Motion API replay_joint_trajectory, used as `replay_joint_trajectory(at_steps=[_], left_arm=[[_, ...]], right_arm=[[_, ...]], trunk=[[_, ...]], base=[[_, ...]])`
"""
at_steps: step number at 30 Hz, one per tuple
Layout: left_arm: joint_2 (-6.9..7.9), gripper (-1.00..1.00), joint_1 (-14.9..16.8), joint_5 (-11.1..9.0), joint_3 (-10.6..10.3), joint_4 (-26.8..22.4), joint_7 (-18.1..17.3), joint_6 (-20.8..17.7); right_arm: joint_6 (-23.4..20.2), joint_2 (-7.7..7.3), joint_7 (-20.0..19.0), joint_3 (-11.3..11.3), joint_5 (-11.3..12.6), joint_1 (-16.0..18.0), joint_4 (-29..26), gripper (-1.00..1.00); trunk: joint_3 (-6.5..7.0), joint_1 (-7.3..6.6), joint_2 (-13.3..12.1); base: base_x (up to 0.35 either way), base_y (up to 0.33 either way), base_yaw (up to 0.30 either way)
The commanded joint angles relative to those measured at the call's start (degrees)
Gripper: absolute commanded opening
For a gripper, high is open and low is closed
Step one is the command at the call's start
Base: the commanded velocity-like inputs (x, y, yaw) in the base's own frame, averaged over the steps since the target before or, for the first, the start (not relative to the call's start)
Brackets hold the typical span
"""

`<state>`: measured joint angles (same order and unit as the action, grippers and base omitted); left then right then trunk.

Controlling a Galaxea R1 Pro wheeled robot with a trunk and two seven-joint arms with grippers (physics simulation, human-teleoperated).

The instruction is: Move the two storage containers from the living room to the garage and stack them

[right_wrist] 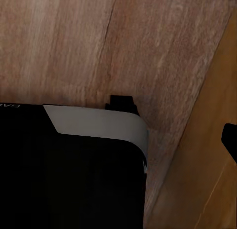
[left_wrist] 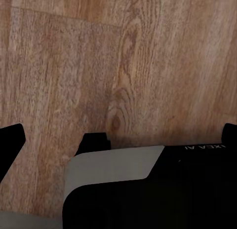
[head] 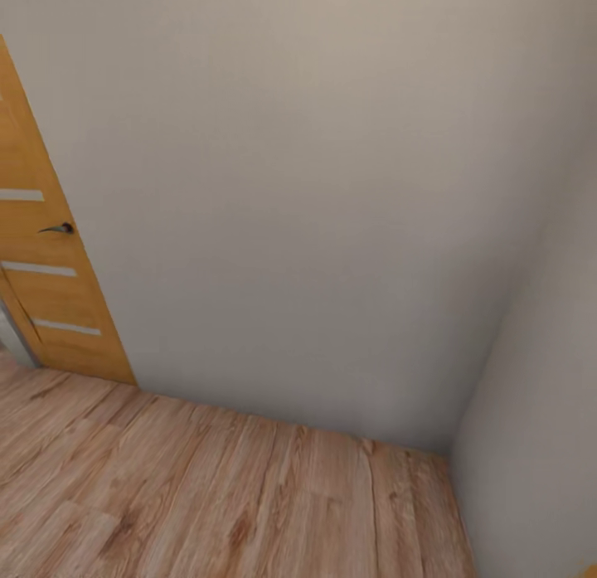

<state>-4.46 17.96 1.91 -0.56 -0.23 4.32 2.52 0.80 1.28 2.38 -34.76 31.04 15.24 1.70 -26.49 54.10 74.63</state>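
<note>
Claws hang low over the plank floor [head: 207,495], both pointing down beside the robot's black base [left_wrist: 148,189], likely tucked for driving; whether either is wide or narrow I cannot tell, as only dark finger edges show. Ahead stands a bare wall [head: 315,213], with a wooden door [head: 50,263] at left; the containers' whereabouts cannot be told from here, so the robot seems in transit.

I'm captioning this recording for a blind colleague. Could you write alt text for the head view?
A plain pale grey wall meets a second pale wall in a corner at the right, above a light wood-plank floor. At the left edge stands an orange-brown wooden door with pale horizontal stripes and a dark lever handle.
</note>
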Motion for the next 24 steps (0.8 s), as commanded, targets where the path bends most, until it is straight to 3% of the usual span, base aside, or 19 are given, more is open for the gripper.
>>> replay_joint_trajectory(at_steps=[1,24], left_arm=[[-0.02,1.0,0.05,0.2,-0.05,0.08,0.24,0.21],[-0.02,1.0,0.05,0.16,-0.05,0.07,0.25,0.21]], right_arm=[[0.08,0.04,0.09,-0.49,0.44,0.05,0.14,1.0],[0.32,-0.01,0.16,-0.49,0.43,0.05,0.14,1.0]], trunk=[[-0.06,0.02,0.03],[-0.06,0.02,0.03]], base=[[0.079,0.0,0.27],[0.006,0.0,0.27]])
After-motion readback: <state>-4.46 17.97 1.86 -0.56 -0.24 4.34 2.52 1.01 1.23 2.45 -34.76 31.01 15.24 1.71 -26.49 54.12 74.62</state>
